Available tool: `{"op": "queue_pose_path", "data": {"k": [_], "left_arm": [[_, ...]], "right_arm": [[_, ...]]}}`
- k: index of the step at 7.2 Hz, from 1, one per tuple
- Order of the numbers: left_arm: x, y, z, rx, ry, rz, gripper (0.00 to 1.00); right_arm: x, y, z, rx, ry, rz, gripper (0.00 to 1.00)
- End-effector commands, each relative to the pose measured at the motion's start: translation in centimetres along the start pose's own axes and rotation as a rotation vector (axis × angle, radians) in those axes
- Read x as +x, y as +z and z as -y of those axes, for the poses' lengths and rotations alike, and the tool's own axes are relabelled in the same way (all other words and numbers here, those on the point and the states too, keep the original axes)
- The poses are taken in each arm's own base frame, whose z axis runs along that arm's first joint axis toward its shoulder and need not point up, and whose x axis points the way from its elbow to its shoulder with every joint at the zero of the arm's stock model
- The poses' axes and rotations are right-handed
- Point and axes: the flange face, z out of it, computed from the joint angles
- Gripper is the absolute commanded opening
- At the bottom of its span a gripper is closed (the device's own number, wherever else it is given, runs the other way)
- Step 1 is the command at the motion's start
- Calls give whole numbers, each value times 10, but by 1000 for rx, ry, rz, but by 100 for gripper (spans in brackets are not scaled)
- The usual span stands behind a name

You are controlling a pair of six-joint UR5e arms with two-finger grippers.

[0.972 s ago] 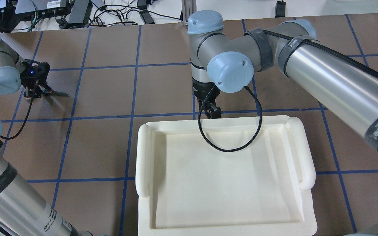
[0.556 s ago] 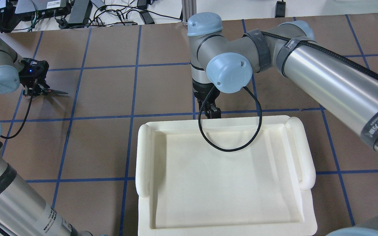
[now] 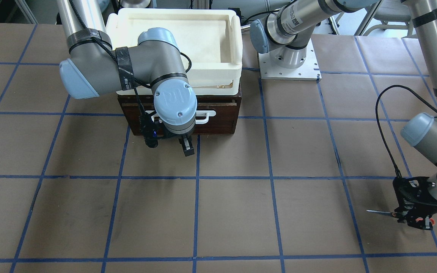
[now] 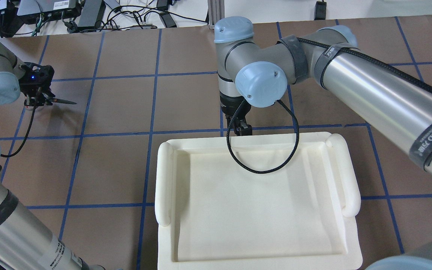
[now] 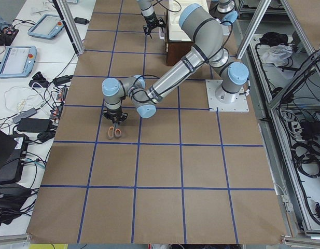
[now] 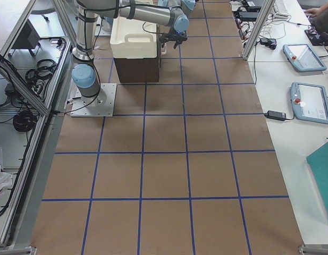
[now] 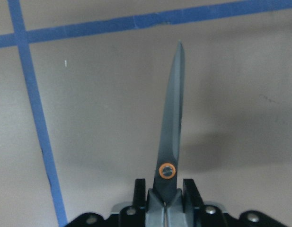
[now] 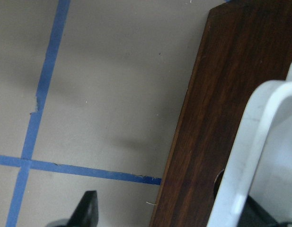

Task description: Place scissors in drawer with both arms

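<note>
Left pincer (image 3: 397, 214) clamped tight on the small scissors (image 7: 173, 118) with dark grey blades and orange-lined grey handles, gripping just behind the orange-ringed pivot. Blades shut together, jutting straight ahead of the fingers (image 7: 188, 189); handles back beneath the pincer body. Long axis roughly level with the brown-papered table (image 3: 233, 212), tip aimed sideways toward the other arm's half. Shadow lying apart from the blade in the wrist view, so likely lifted clear of the table.

Right pincer (image 4: 240, 130) pointing down at the front of the shallow dark brown wooden drawer (image 3: 218, 123), spread wide and holding nothing. White bar handle (image 8: 245, 156) seemingly inside the gap: one finger (image 8: 88, 210) out in front of it, the other only dimly seen at the frame's edge, close to the wood. Not yet pinched. No pale interior showing, so drawer judged shut, under the cream-white plastic tray (image 4: 163, 180) resting on top.

Crux for the coming move: drawer right at the right pincer, and from the left pincer well off, roughly in the direction of the blade tip. Opening clearly a job for the right arm, carrying for the left. Probable order: close on the handle, pull outward away from the robot's base, then bring the scissors across tip first. Risks: arriving ahead of any opening, or the blade tip catching the tray's rim.
</note>
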Motion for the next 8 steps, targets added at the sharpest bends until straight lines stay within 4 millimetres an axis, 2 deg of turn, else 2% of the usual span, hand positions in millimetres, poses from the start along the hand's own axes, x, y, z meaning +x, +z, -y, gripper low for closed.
{"op": "queue_pose_path", "data": {"k": [1,3,4,6,7,8], "left_arm": [[-2,-43,21,11,-21,13,4],[-4,-103,56,18,-23,16,1],[1,-137,81,41,-58,-21,0],[17,-213,136,71,-117,-33,0],[25,-254,151,69,-144,-21,0],[36,-280,175,78,-172,-44,0]], "right_arm": [[-3,6,0,0,2,-8,100],[-4,4,0,3,1,1,100],[-5,-2,3,11,2,12,100],[-12,-26,7,23,-10,62,100],[-13,-28,9,47,-30,65,100],[-13,-28,9,51,-53,65,100]]}}
